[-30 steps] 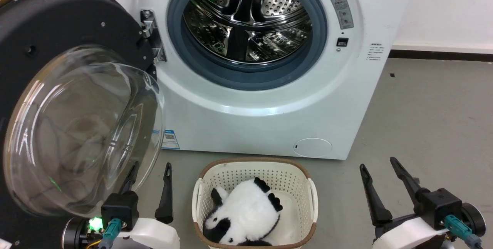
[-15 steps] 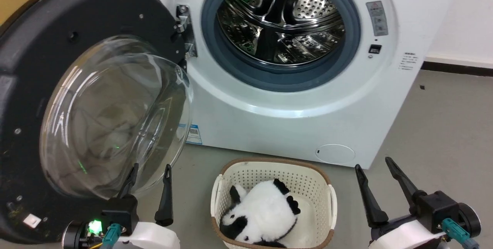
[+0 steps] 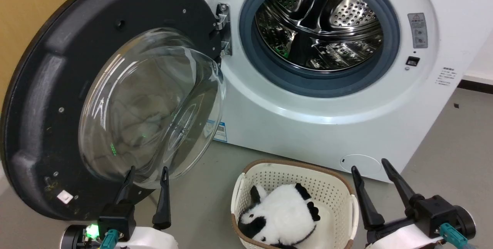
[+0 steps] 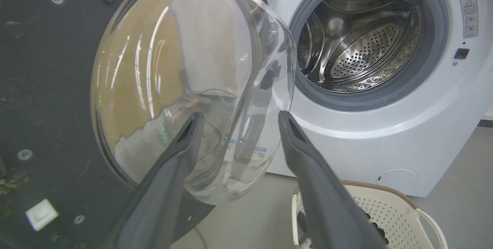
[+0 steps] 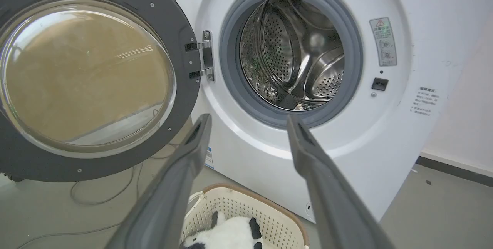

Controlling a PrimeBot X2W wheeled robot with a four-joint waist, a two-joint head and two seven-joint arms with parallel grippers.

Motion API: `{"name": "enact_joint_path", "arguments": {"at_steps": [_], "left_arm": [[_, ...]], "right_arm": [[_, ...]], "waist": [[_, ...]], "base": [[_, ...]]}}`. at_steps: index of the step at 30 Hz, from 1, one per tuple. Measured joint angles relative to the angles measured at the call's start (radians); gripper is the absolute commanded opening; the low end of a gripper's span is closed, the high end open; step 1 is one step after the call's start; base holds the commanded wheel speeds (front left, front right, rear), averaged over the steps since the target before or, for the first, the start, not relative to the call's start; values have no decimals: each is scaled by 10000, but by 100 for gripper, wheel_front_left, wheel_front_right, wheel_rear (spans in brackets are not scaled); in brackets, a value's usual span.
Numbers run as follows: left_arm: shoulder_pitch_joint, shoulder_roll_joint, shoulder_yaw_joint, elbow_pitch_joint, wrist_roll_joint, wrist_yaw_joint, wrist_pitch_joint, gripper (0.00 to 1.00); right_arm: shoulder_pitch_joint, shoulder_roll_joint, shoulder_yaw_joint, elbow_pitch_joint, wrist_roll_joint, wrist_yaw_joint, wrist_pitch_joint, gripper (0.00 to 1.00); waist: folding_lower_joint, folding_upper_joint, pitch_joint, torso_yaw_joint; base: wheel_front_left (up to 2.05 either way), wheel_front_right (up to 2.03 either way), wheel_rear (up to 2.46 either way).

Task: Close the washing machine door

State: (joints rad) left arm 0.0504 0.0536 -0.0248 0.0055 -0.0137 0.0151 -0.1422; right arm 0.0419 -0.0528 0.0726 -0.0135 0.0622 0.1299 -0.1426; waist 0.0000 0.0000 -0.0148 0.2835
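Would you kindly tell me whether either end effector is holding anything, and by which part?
Nothing is held: the left end effector stands open before the washing machine door, and the right end effector is open too.

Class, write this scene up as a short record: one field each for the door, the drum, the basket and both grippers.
door: wide open, swung out left of the machine on its hinge
drum: no laundry in the part that shows
basket: on the floor before the machine, panda toy inside
left gripper: open, just below the door's glass; contact unclear
right gripper: open, holding nothing, beside the basket
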Motion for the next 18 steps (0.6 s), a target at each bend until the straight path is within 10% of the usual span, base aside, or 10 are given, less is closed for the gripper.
{"name": "enact_joint_path", "arguments": {"at_steps": [18], "left_arm": [[328, -4, 92, -399, -163, 274, -364, 100]], "right_arm": [[-275, -123, 627, 207, 211, 0, -368, 100]], "waist": [[0, 0, 172, 870]], "base": [[0, 0, 0]]}}
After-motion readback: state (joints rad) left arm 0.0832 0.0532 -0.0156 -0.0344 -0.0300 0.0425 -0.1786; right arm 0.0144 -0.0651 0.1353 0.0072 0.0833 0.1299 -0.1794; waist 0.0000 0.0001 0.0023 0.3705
